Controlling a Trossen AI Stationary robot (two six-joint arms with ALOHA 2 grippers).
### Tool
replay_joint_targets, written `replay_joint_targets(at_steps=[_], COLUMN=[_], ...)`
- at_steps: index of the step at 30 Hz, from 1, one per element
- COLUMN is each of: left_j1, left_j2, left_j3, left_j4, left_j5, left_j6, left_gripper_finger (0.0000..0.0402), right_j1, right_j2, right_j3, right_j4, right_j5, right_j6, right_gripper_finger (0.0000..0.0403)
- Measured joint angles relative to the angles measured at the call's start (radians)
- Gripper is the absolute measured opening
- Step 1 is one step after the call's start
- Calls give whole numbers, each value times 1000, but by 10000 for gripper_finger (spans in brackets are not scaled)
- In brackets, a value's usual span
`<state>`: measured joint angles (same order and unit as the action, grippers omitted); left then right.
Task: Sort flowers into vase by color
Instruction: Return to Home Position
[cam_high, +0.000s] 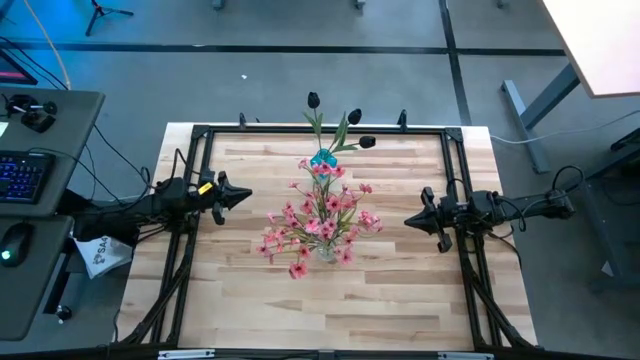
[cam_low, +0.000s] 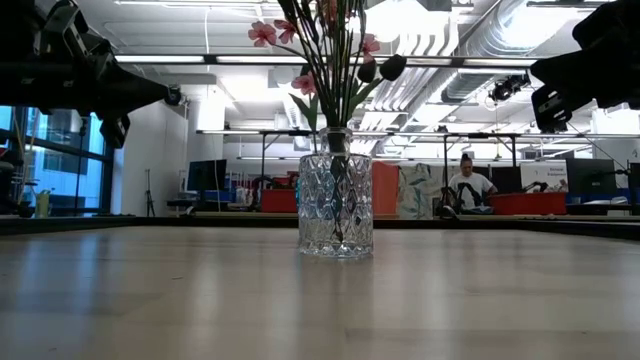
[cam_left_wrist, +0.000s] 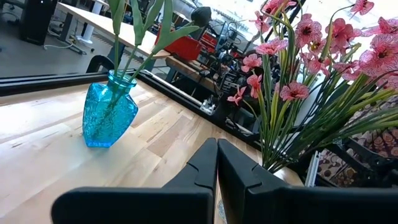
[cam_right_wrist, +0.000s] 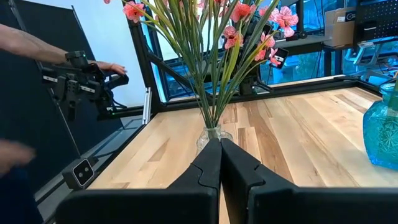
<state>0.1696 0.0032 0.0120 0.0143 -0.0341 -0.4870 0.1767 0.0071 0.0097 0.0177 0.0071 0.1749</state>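
While the pink flowers (cam_high: 318, 225) stand in the clear vase (cam_low: 335, 205) at table centre, I note the black buds (cam_high: 355, 117) in the blue vase (cam_left_wrist: 109, 112) just beyond, far side. Left gripper (cam_high: 245, 196) hangs left, right gripper (cam_high: 408, 221) right; both pinched closed, holding nothing.

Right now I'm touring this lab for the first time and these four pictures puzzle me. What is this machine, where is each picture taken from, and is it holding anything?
It's a robot with two dark arms at a wooden table. One picture looks straight down, one looks level across the tabletop, and two come from cameras on the arms' wrists. The left tool and right tool hang at either side, both shut and empty. Between them a clear vase holds pink flowers. Nearer the table's far edge, a blue vase holds black buds.
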Motion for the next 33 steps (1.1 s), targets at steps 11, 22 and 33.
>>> replay_joint_targets(at_steps=[11, 22, 33], left_j1=[-157, -321, -317], left_j2=[0, 0, 11], left_j3=[0, 0, 0], left_j4=[-1, -3, -1], left_j5=[0, 20, 19], left_j6=[80, 408, 350], left_gripper_finger=[1, 1, 1], right_j1=[0, 0, 0], right_j2=[0, 0, 0], right_j3=[0, 0, -1], right_j4=[0, 1, 1], right_j5=[0, 0, 0], right_j6=[0, 0, 0], right_gripper_finger=[0, 0, 0])
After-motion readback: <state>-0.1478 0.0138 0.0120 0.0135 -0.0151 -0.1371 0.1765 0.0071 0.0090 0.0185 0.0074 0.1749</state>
